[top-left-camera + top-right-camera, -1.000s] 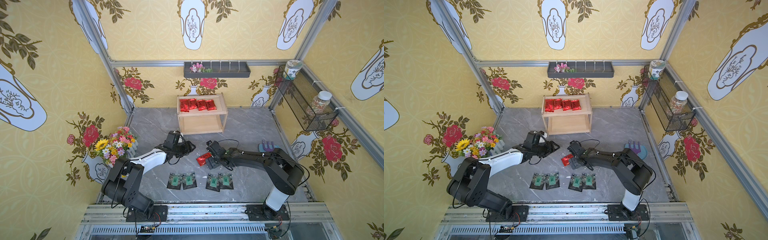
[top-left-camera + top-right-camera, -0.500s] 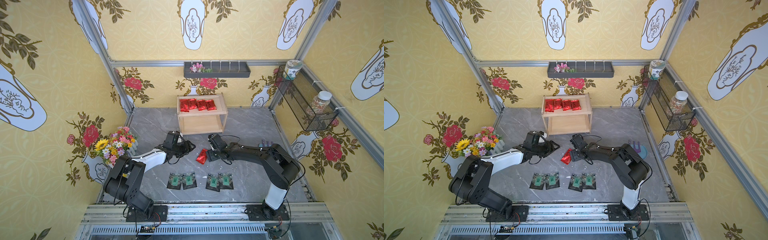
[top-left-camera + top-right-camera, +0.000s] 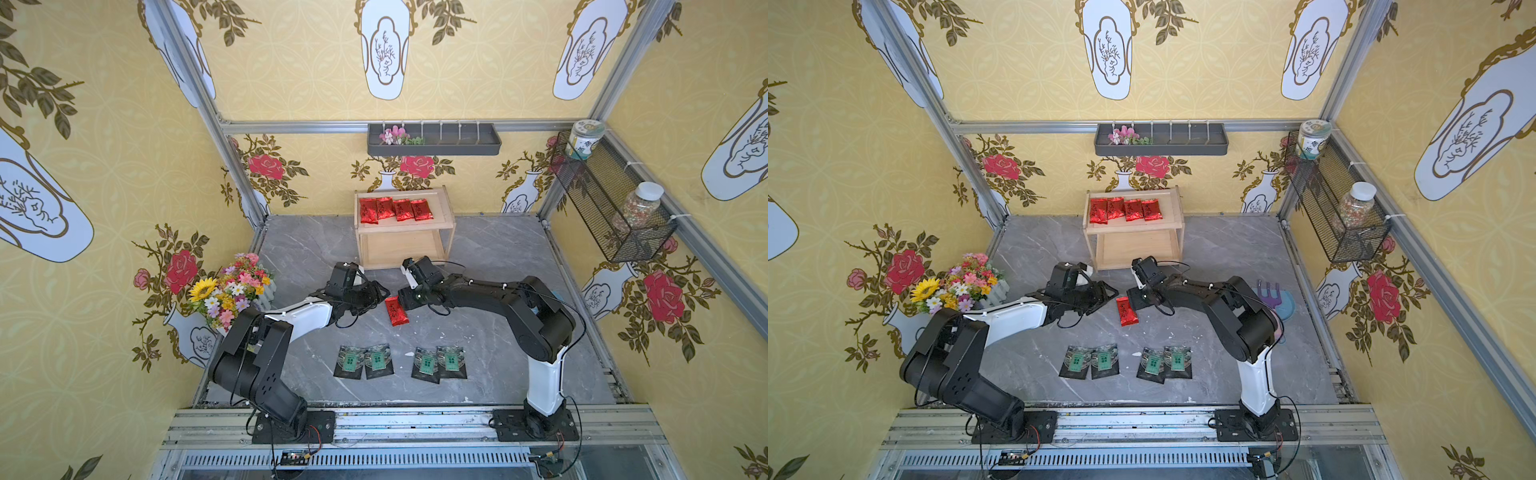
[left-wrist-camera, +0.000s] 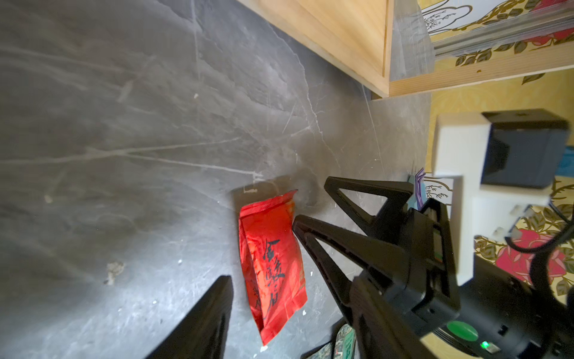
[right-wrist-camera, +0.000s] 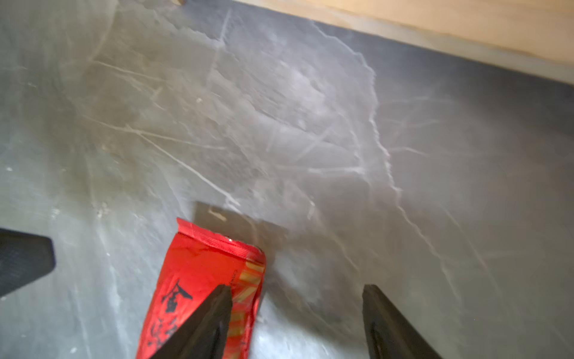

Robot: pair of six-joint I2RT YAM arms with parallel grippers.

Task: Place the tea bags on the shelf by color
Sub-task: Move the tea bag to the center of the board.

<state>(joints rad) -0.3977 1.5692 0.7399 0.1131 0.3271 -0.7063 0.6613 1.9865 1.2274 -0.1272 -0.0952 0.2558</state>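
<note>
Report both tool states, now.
Left tool: open, empty.
Right tool: open, holding nothing; the red bag lies outside its jaws.

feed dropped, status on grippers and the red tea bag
Left gripper open, right gripper open. Red tea bag on table between them, ungripped. Path to shelf clear.

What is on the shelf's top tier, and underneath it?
Four red tea bags lie on top. The lower tier looks bare where visible; its rear is covered.
</note>
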